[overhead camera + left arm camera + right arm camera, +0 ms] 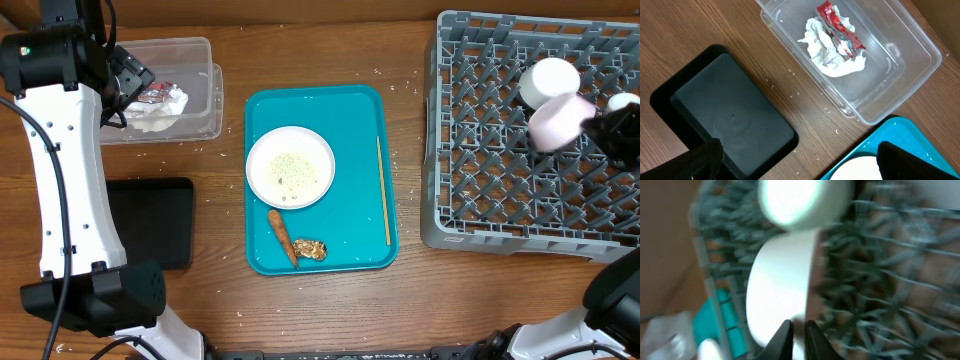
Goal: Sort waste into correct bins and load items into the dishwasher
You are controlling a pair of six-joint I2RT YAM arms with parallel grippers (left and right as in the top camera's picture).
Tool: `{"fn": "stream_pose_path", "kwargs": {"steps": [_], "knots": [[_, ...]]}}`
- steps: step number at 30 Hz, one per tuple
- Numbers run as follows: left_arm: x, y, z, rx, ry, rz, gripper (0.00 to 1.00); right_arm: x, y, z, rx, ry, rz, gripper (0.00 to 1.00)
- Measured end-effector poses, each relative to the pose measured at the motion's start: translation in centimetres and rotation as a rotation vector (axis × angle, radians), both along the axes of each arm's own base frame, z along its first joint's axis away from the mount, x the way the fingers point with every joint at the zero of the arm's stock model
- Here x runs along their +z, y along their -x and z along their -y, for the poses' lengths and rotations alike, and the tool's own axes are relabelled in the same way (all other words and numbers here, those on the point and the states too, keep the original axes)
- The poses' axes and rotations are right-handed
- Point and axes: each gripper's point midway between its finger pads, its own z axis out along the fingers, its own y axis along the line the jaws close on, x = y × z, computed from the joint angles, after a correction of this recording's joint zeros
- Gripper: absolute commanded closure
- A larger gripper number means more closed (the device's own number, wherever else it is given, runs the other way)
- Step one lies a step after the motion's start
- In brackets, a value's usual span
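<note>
The red-and-silver wrapper (840, 30) and crumpled white napkins (832, 55) lie in the clear tub (205, 100). My left gripper (797, 152) is open and empty above the clear tub (900, 75). The white plate (290, 166) holds rice grains on the teal tray. The sausage stick (282, 236) and the brown lump (310, 249) lie beside it. My right gripper (799, 327) is shut on the rim of the pink bowl (556, 121), held on edge over the grey dish rack (470, 150). The white cup (552, 80) lies in the rack behind it.
The teal tray (350, 110) sits mid-table with a thin wooden stick (383, 190) along its right side. The black tray (150, 220) lies at the left. Loose rice grains dot the wood. A white object (623, 101) shows at the rack's right edge.
</note>
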Motion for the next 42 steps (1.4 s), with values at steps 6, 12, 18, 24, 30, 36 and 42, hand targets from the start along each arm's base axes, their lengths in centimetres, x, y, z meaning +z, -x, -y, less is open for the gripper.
{"fn": "stream_pose_path", "kwargs": {"steps": [6, 12, 18, 24, 30, 36, 42], "knots": [[0.0, 0.0, 0.0, 0.000, 0.000, 0.000, 0.00, -2.3, 2.7, 3.4, -0.191, 0.112, -0.202, 0.87], [0.0, 0.0, 0.0, 0.000, 0.000, 0.000, 0.00, -2.4, 3.2, 3.5, -0.251, 0.125, -0.248, 0.87], [0.0, 0.0, 0.0, 0.000, 0.000, 0.000, 0.00, -2.0, 0.8, -4.1, -0.065, 0.108, -0.255, 0.80], [0.0, 0.0, 0.0, 0.000, 0.000, 0.000, 0.00, -2.0, -1.5, -16.8, 0.272, 0.128, -0.236, 0.68], [0.0, 0.0, 0.0, 0.000, 0.000, 0.000, 0.00, -1.8, -0.8, -29.1, 0.575, 0.183, -0.183, 0.36], [0.0, 0.0, 0.0, 0.000, 0.000, 0.000, 0.00, -3.2, 2.2, -34.9, 0.737, 0.323, -0.230, 0.35], [0.0, 0.0, 0.0, 0.000, 0.000, 0.000, 0.00, -9.3, 3.7, -37.8, 0.839, 0.452, -0.359, 0.35]]}}
